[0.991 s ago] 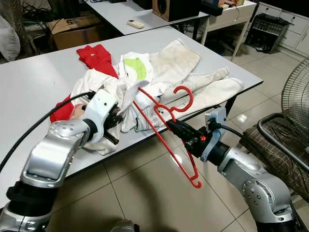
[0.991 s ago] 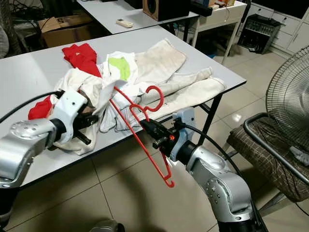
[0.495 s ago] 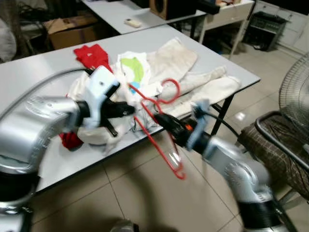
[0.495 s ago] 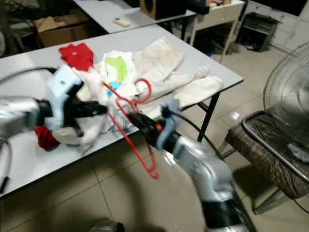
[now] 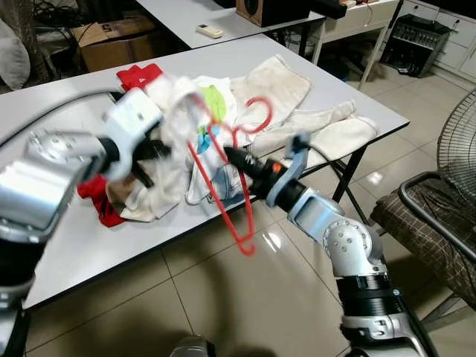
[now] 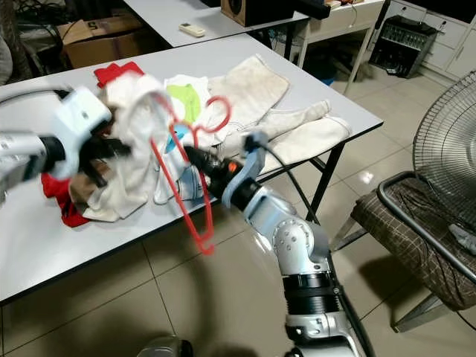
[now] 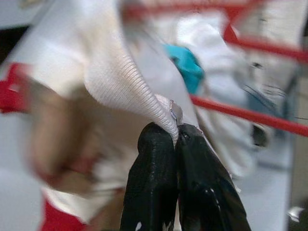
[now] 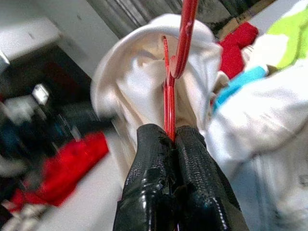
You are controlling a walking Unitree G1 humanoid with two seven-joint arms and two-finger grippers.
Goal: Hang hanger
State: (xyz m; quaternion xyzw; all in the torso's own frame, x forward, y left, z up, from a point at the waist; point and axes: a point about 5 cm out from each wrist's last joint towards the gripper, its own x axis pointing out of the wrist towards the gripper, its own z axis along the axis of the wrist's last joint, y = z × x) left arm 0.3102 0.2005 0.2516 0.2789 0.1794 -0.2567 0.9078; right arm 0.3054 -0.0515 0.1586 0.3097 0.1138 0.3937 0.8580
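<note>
A red plastic hanger [image 8: 186, 33] is held out over the table's front edge, with my right gripper [image 5: 230, 154] shut on its neck below the hook. Its lower end [image 5: 243, 248] hangs down past the table toward the floor. My left gripper [image 5: 154, 151] is shut on the ribbed edge of a white garment [image 5: 177, 111], lifted off the clothes pile right beside the hanger's upper arm. In the left wrist view the black fingertips [image 7: 159, 144] pinch the white hem. The right wrist view has the pads [image 8: 154, 154] clamped on the red wire.
The grey table [image 5: 67, 245] carries a pile of clothes: cream trousers [image 5: 286, 78], a red cloth [image 5: 139, 74], a white top with a green patch [image 5: 216, 100]. A fan [image 5: 460, 141] and a chair [image 5: 439, 238] stand at the right. A cardboard box [image 5: 111, 44] lies behind.
My left gripper has lifted the white garment up off the pile. My right gripper has carried the hanger left and upward, up to the raised garment. The picture is blurred by motion.
</note>
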